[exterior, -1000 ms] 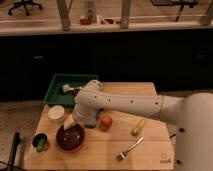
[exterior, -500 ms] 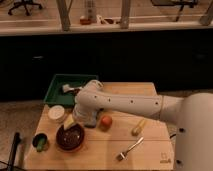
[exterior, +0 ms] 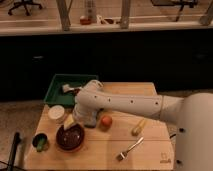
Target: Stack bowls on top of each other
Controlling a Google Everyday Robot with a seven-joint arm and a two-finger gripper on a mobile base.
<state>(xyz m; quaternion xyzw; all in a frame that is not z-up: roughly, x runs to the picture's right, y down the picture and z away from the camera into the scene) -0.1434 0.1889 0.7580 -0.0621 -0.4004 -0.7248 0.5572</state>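
Nothing appears to have shifted against the frames from a moment earlier: the arm, the bowls and the small items on the desk (exterior: 100, 150) all lie where they lay before. At the far left of the wooden top stands a small green cup (exterior: 40, 141), and just behind it, toward the back, sits a small white dish (exterior: 56, 113). Behind that, overhanging the desk's rear left corner, is a rectangular green tray (exterior: 60, 90) with a pale object inside that cannot be made out. Next to the right come the bowls (exterior: 70, 137), near the front left of the desk, just beside the cup: dark reddish-brown, round and shallow, with a glossy inside that catches a faint sheen; they read as one nested shape, and how many there are cannot be told. The tool (exterior: 75, 120) is down at the back rim of the bowls, at the end of the white arm (exterior: 125, 104) that reaches in from the right; something pale yellowish shows there, but whether the tool grips it, or how wide it stands, cannot be told. Right of the arm's wrist lies an orange-red round fruit (exterior: 106, 121), then a yellowish stubby object (exterior: 138, 127), and toward the front a fork (exterior: 130, 148).
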